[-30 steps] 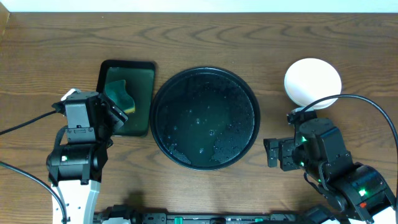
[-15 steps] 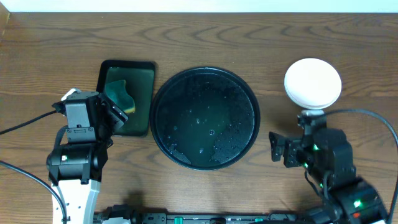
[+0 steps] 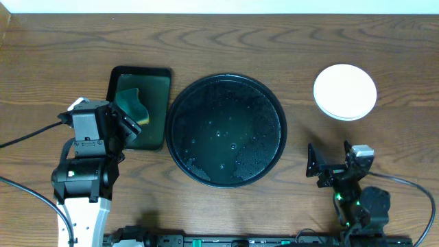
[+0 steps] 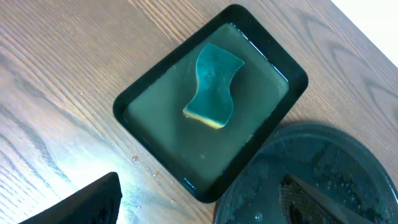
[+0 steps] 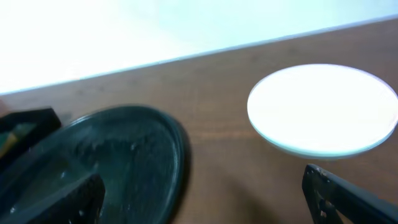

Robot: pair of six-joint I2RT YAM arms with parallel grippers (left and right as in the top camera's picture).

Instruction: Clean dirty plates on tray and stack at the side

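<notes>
The round black tray [image 3: 226,116] sits mid-table, wet, with nothing on it. The plates [image 3: 345,91] form a stack to its right, a white one on top; in the right wrist view the plates [image 5: 323,109] show an aqua edge underneath. My right gripper [image 3: 317,168] hangs open near the front edge, below the stack and apart from it, with nothing between its fingers [image 5: 202,199]. At the tray's left my left gripper [image 3: 129,127] is open and holds nothing. In the left wrist view the left gripper [image 4: 205,208] hovers by the small green tray.
A small dark green rectangular tray [image 3: 159,103] holding water and a teal sponge [image 3: 134,106] lies left of the black tray [image 4: 323,162]. The sponge [image 4: 214,84] rests in the middle of it. The table's back edge runs behind the plates.
My right arm has drawn back from the plate stack toward the front edge of the table. The left arm, tray and plates have not moved.
</notes>
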